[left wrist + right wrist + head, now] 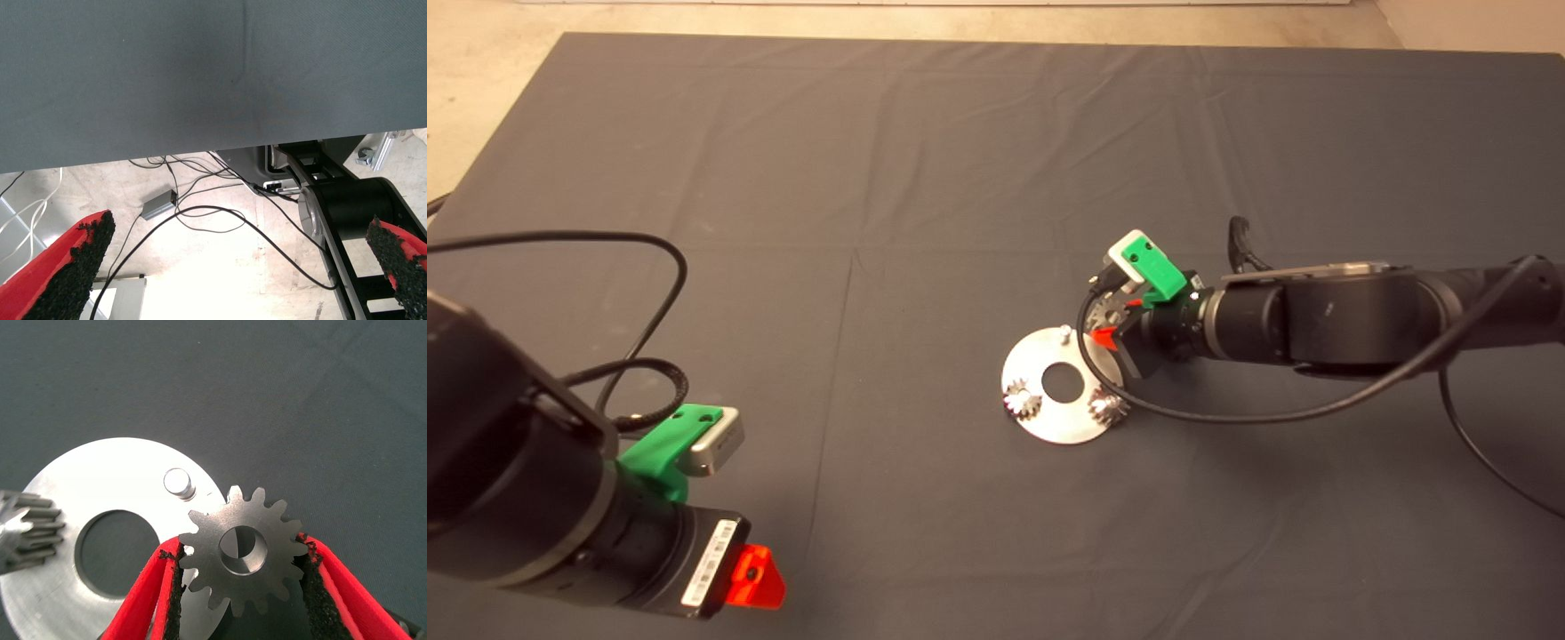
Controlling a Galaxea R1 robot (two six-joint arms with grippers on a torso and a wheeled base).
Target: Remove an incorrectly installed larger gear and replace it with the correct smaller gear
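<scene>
My right gripper [1113,320] is shut on the smaller gear [243,550], a dark grey steel gear with a round central hole, held by its toothed rim between the pads. It hangs over the edge of the round steel plate [1049,422], just beside a bare peg [179,482] and off its axis. The gear also shows in the head view [1110,310], as does the peg [1064,332]. The larger gear is out of view. My left gripper [754,576] is parked at the mat's lower left, open and empty.
Two shiny small gears [1022,400] [1109,407] sit on the plate [100,473], which has a large central hole; one of these gears shows in the right wrist view [27,530]. A black cable loops from the right wrist beside the plate. The left wrist view shows the floor, cables and the robot's base.
</scene>
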